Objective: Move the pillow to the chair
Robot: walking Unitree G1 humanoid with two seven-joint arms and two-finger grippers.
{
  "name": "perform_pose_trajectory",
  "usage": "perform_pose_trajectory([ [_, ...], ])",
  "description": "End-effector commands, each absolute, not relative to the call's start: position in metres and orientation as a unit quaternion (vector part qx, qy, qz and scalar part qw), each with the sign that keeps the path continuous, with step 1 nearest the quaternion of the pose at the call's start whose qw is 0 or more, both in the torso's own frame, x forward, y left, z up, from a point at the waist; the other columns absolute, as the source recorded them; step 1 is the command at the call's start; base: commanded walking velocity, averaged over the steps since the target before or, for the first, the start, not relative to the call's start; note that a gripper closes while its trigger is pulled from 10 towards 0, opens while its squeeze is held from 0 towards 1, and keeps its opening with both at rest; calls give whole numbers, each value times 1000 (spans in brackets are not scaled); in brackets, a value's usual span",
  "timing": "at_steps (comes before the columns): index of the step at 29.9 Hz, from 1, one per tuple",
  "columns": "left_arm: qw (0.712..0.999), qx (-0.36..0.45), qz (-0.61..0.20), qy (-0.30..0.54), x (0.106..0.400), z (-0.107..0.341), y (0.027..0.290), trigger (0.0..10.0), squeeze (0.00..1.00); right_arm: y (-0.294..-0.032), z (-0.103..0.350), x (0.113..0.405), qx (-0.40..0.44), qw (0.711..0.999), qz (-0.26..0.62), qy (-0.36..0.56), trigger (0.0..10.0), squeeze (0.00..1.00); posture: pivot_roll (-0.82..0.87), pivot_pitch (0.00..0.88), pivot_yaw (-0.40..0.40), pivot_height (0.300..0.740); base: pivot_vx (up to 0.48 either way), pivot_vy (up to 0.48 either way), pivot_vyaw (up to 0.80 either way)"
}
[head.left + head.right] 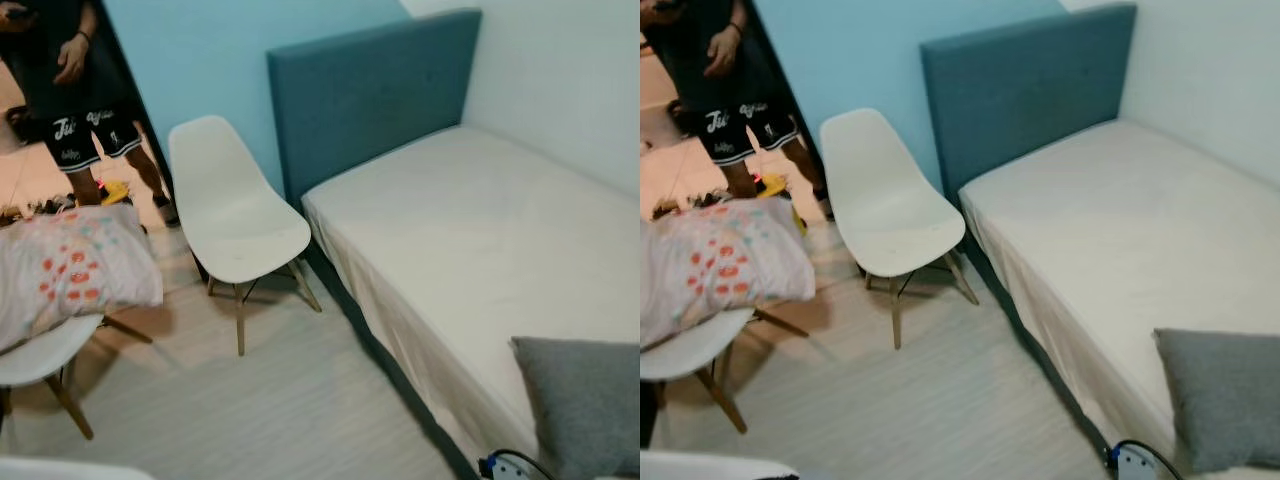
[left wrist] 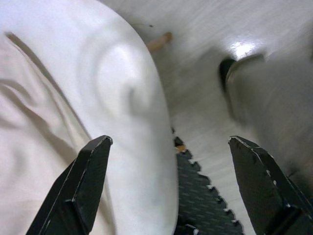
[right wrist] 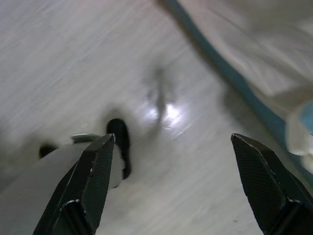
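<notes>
pillow: the floral pillow (image 1: 70,270), white with red and orange flower blobs, is lying on the seat of a white chair (image 1: 40,355) at the robot's left. It overhangs the seat edge. In the left wrist view a separate plain beige wrinkly cloth (image 2: 34,147) sits right under and beside the left tool, next to a nearer chair's smooth white shell.

left tool: left tool (image 2: 168,186) has its two black fingers spread wide with nothing between them. It hangs just above the nearer chair's edge, with pale floor (image 2: 205,98) and a dark textured mat (image 2: 200,196) past the tips.

right tool: right tool (image 3: 173,183) is also spread wide and holding nothing. It points down at the light wood-look floor, with a glare spot ahead of the tips. The bed's teal base strip and hanging sheet run along the far side of it.

second chair: another white shell chair (image 1: 235,225) with wooden legs stands further ahead of both tools, right beside the headboard. Its seat is bare.

bed: bed (image 1: 1120,230) with a white sheet and a teal headboard (image 1: 370,95), off to the right tool's side. A grey cushion (image 1: 1225,395) lies on its near end.

person: someone in black shorts (image 1: 90,135) stands in the doorway, well beyond the left tool, past the pillow chair.

misc: a small blue and white gadget with a black cable (image 1: 1130,460) sits low by the bed's near corner, can't tell what it is.
</notes>
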State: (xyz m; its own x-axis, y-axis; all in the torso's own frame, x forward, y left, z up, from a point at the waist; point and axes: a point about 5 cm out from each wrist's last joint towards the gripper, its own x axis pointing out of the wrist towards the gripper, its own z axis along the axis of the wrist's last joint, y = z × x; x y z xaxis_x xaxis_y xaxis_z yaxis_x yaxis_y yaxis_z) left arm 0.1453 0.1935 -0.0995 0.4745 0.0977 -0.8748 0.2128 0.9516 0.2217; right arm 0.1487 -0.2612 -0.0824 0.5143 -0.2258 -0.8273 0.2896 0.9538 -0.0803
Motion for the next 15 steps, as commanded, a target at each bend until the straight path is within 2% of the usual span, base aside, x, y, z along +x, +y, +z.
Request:
perform_pose_trajectory([
  [1,842,154,-43,516,142,-101,192,10000,0,-253,-85,148,40,868,-140,474,10000,0,1,71,12,720,0,0,794],
  [15,843,144,-42,517,143,-101,192,10000,0,-252,-85,150,33,871,-131,473,10000,0,0,57,14,720,0,0,794],
])
